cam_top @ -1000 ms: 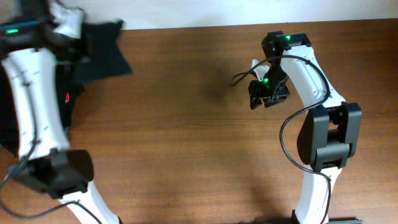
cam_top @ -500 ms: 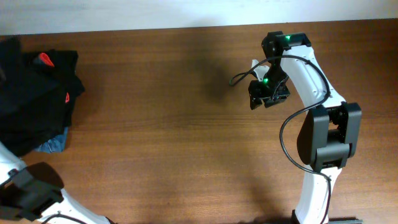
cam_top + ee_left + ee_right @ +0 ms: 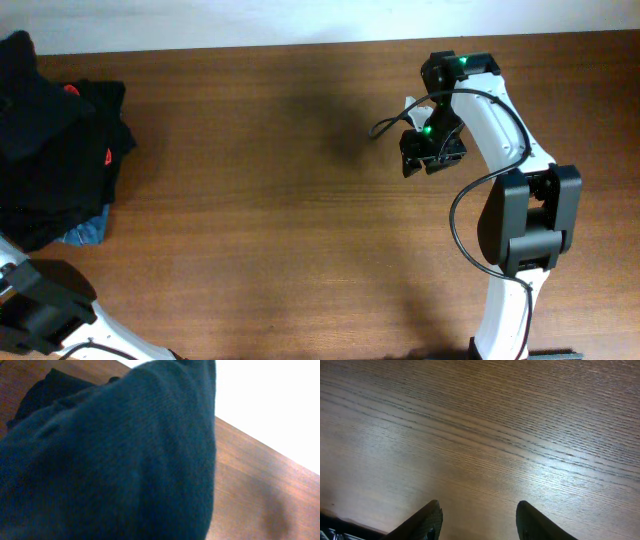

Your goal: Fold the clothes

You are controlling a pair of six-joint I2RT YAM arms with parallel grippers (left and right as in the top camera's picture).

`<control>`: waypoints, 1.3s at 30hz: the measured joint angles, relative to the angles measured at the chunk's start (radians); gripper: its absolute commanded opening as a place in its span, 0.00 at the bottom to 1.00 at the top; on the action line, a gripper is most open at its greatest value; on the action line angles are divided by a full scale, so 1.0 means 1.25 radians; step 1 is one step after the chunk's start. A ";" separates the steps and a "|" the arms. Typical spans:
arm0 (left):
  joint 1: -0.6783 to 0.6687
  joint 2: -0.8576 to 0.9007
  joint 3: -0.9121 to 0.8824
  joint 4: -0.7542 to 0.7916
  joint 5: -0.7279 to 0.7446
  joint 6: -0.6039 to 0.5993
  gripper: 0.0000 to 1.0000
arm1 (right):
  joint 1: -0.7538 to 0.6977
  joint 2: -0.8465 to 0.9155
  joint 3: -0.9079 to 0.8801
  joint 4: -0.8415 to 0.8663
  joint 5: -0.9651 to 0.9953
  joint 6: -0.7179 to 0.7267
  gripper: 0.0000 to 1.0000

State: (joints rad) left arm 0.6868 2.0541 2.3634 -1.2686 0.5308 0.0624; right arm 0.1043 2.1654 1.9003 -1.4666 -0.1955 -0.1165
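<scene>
The clothes [image 3: 55,160] lie in a rumpled black heap at the far left of the table, with small red marks showing on them. A fold of dark fabric [image 3: 110,460] hangs right in front of the left wrist camera and hides my left gripper's fingers; that gripper appears shut on this garment. In the overhead view the left gripper is past the left edge of the picture. My right gripper [image 3: 432,150] hovers over bare wood at the right, far from the heap. Its jaws [image 3: 479,507] stand open with nothing between them.
A blue garment [image 3: 85,232] pokes out under the heap's near edge. The wooden table [image 3: 280,200] stretches between heap and right arm. My left arm's base [image 3: 45,300] sits at the near left corner. A white wall runs along the table's far edge.
My left gripper has swung off the overhead view to the left, taking dark fabric with it and uncovering the heap. The right arm has not moved.
</scene>
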 measured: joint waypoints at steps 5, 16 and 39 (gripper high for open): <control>0.000 0.000 0.000 -0.005 -0.009 -0.024 0.00 | 0.000 0.000 0.000 0.000 0.000 0.000 0.53; 0.013 0.134 0.000 -0.070 -0.095 -0.045 0.00 | 0.000 0.000 0.000 0.000 0.000 0.000 0.53; 0.058 0.158 0.000 -0.175 -0.438 -0.142 0.99 | 0.000 0.000 0.000 0.004 0.000 0.000 0.54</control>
State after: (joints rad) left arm 0.7589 2.2517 2.3638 -1.4868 -0.0162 -0.1146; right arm 0.1043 2.1654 1.9003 -1.4620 -0.1959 -0.1162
